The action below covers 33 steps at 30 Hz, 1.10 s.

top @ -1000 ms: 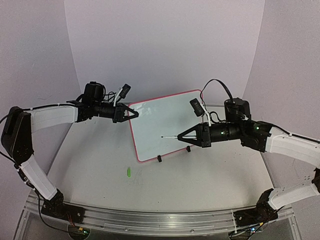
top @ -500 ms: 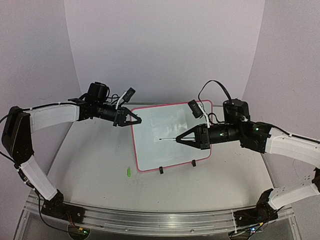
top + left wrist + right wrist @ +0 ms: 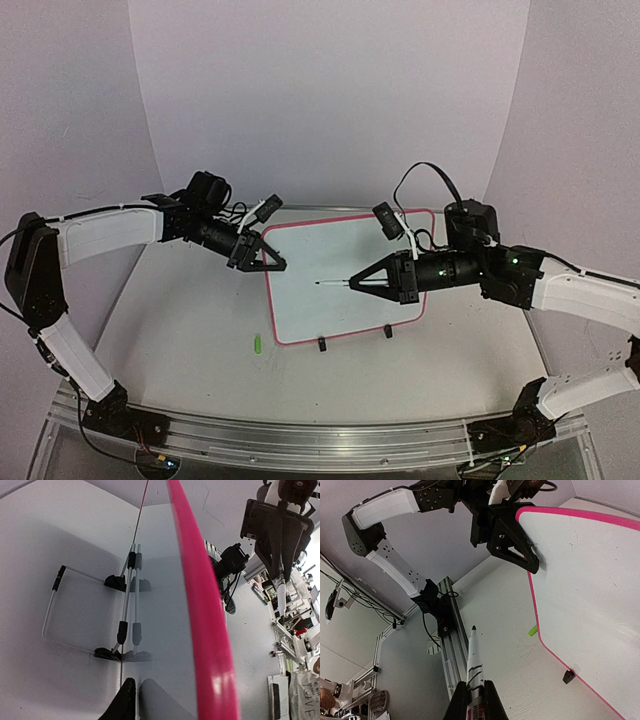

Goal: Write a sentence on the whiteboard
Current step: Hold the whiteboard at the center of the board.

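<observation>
The whiteboard (image 3: 380,255) stands on its black clip feet at mid-table, pink-red frame all round, its face blank; no green sentence shows on it. My left gripper (image 3: 274,263) is shut on the board's left edge. In the left wrist view one black fingertip (image 3: 124,700) presses the board beside the pink frame (image 3: 200,605), with the wire stand (image 3: 52,610) beyond. My right gripper (image 3: 368,281) is shut on a white marker (image 3: 335,283), its tip just in front of the board's left half. In the right wrist view the marker (image 3: 474,660) points up, left of the board (image 3: 585,580).
A small green cap (image 3: 257,344) lies on the table in front of the board's lower left corner; it also shows in the right wrist view (image 3: 533,630). The aluminium rail (image 3: 300,435) runs along the near edge.
The left gripper has swung the board round from a skewed pose to face the front more squarely and moved down-right. The right gripper with the marker shifted slightly left.
</observation>
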Each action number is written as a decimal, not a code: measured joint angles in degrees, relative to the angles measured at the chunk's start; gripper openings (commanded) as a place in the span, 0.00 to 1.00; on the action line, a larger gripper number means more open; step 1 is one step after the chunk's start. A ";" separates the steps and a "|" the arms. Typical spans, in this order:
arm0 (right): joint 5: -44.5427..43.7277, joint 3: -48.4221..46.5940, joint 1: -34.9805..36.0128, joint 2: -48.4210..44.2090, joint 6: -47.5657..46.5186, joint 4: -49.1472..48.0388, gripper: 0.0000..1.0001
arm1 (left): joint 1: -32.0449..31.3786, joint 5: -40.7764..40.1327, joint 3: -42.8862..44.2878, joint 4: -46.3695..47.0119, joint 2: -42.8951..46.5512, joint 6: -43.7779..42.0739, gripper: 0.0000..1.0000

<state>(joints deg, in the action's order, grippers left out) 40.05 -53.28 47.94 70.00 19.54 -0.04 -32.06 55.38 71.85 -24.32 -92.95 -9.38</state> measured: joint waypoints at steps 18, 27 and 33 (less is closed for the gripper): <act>-2.85 -1.37 1.69 0.60 -2.23 2.70 0.00 | -0.21 -7.38 -0.79 -2.82 3.48 -2.50 0.68; -8.14 -4.95 2.62 3.29 -4.76 4.58 0.00 | 0.02 -10.47 -1.13 -2.65 4.07 -2.76 0.46; -11.51 -8.69 2.62 6.73 -6.68 4.32 0.00 | 0.88 -10.59 -1.41 -2.67 4.07 -2.86 0.35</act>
<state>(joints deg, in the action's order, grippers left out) 28.54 -61.96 50.57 76.73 12.86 4.28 -31.18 44.79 70.45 -26.98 -88.88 -12.24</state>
